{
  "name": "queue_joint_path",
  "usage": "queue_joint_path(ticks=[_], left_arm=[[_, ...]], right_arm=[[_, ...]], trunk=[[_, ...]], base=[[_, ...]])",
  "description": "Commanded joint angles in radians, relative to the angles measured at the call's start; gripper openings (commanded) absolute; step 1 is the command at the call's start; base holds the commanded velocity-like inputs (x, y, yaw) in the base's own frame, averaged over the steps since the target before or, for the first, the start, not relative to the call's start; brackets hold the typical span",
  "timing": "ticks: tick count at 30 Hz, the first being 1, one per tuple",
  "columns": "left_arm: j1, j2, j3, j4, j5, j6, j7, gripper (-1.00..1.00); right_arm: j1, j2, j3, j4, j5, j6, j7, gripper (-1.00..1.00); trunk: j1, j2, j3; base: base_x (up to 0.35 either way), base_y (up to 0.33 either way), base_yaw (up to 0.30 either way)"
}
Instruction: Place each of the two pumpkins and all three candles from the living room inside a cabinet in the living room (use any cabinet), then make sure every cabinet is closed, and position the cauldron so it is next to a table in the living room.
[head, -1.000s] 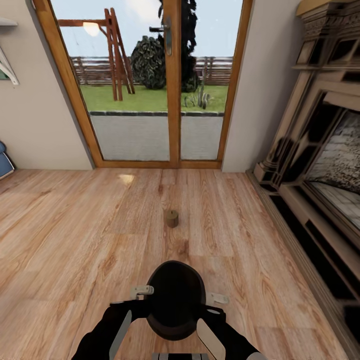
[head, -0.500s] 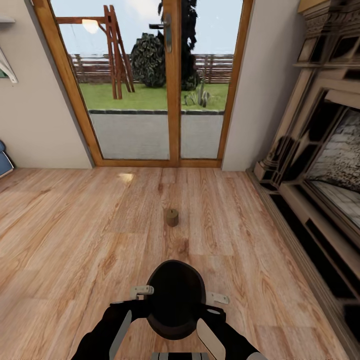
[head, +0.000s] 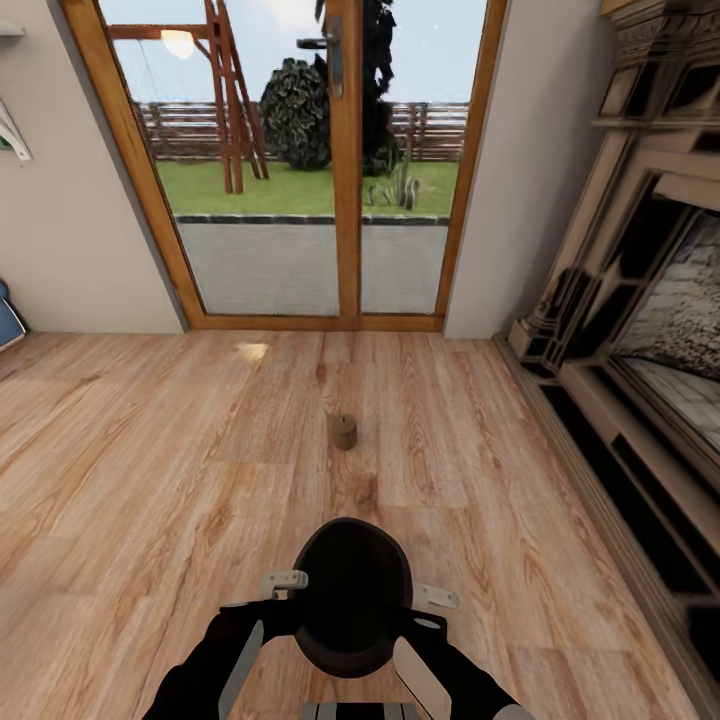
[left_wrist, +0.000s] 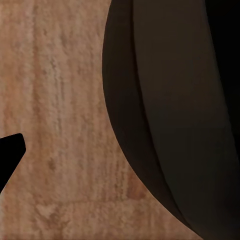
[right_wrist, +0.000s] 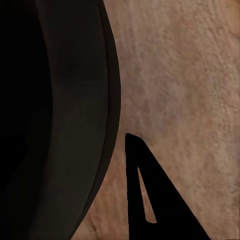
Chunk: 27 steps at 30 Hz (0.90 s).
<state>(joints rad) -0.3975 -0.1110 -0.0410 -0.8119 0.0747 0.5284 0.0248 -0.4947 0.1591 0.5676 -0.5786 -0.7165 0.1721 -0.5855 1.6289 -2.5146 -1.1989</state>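
Observation:
A black cauldron (head: 352, 595) hangs between my two arms, low in the head view. My left gripper (head: 285, 580) is at its left side and my right gripper (head: 437, 597) at its right side, the left one open and the right one closed against the wall. The dark cauldron wall (left_wrist: 170, 110) fills much of the left wrist view, with one black finger (left_wrist: 9, 152) beside it. The right wrist view likewise has the cauldron wall (right_wrist: 65, 110) with one finger (right_wrist: 150, 200) close to it. One small stubby candle (head: 344, 432) stands upright on the wooden floor ahead of the cauldron. The pumpkins and the cabinet are out of view.
Wood-framed glass doors (head: 345, 170) close off the far wall ahead. A large carved fireplace surround (head: 640, 330) runs along the right side. Open wooden floor (head: 150, 470) lies to the left and around the candle.
The whole head view has shifted slightly, so the camera moved. The arms and cauldron keep the same pose. The candle has not moved on the floor.

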Motion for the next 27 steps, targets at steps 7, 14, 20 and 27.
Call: queue_joint_path(ticks=[7, 14, 20, 27], left_arm=[[0.000, 0.001, 0.000, -0.001, -0.003, 0.005, 0.004, 1.00], [0.000, 0.001, 0.000, -0.001, -0.002, 0.005, 0.004, -1.00], [0.000, 0.001, 0.000, -0.001, -0.002, 0.005, 0.004, -1.00], [0.000, 0.001, 0.001, -0.009, -0.001, 0.006, 0.004, -1.00]], right_arm=[[-0.001, -0.001, 0.005, -0.001, -0.002, 0.006, -0.009, -1.00], [-0.001, -0.001, 0.005, -0.001, -0.002, 0.006, -0.009, -1.00], [-0.001, -0.001, 0.005, -0.001, -0.001, 0.006, -0.009, -1.00], [-0.001, -0.001, 0.005, -0.003, -0.001, 0.006, -0.008, -1.00]], trunk=[[0.000, 0.000, -0.001], [0.000, 0.000, -0.001], [0.000, 0.000, -0.001], [0.000, 0.000, -0.001]], base=[[0.000, 0.000, 0.000], [0.000, 0.000, 0.000], [0.000, 0.000, 0.000], [0.000, 0.000, 0.000]])
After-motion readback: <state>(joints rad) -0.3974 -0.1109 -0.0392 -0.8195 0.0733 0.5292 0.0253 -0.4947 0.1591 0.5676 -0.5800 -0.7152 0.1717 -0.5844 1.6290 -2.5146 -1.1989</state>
